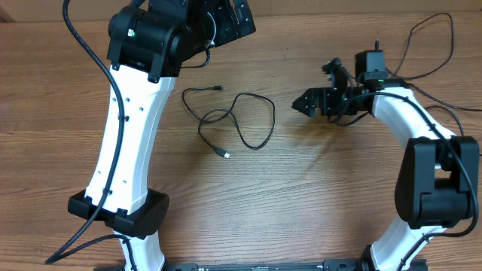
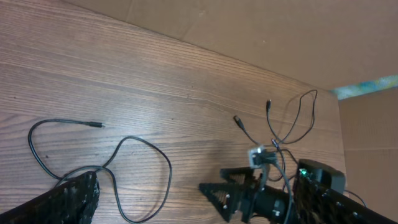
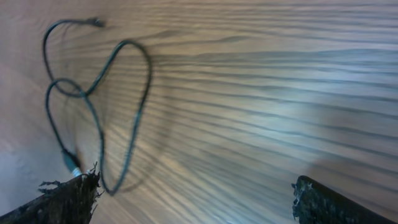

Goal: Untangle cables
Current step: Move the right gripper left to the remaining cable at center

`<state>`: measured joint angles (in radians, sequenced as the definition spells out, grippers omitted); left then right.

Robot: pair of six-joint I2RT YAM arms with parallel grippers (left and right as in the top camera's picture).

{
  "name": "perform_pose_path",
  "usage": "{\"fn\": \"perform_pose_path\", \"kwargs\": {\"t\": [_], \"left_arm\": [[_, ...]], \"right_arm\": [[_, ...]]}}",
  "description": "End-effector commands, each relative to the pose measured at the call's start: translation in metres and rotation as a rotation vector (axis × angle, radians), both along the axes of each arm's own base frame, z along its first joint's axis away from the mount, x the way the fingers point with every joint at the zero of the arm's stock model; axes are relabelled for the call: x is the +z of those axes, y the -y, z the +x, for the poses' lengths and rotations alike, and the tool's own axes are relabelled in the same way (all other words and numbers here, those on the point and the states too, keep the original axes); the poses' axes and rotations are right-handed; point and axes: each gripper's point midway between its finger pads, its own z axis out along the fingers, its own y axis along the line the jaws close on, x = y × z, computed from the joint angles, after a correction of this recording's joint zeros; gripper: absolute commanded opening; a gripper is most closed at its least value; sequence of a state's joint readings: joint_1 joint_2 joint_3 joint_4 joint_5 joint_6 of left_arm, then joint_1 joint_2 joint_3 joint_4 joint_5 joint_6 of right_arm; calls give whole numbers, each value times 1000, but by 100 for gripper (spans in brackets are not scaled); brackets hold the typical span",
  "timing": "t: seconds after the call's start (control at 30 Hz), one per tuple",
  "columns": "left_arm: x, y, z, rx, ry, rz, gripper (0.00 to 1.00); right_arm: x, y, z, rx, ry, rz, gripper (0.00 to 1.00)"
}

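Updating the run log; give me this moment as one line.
cable: looped, loose on table | left gripper: open, empty | right gripper: open, empty, beside cable

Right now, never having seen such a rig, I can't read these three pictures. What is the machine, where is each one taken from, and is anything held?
Two white-and-black robot arms stand at a wooden table. One picture looks down from above. The other two come from a camera on each wrist. A thin black looped cable lies on the table between the arms, and more thin cables lie beyond the right arm. The left tool and the right tool are both open and hold nothing.
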<state>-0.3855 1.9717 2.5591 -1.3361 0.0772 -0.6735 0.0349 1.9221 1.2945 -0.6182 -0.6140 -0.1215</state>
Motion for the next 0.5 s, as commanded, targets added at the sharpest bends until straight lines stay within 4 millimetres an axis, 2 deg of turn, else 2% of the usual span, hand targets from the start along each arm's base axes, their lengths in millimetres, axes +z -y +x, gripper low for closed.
{"fn": "perform_pose_path", "kwargs": {"t": [0.0, 0.2, 0.47], "left_arm": [[-5, -2, 5, -5, 0, 23, 100], [-5, -2, 5, -5, 0, 23, 100], [-5, -2, 5, -5, 0, 23, 100]], "right_arm": [[18, -20, 2, 19, 25, 29, 100], [6, -58, -14, 60, -50, 43, 100], [-12, -86, -38, 118, -109, 36, 100]]}}
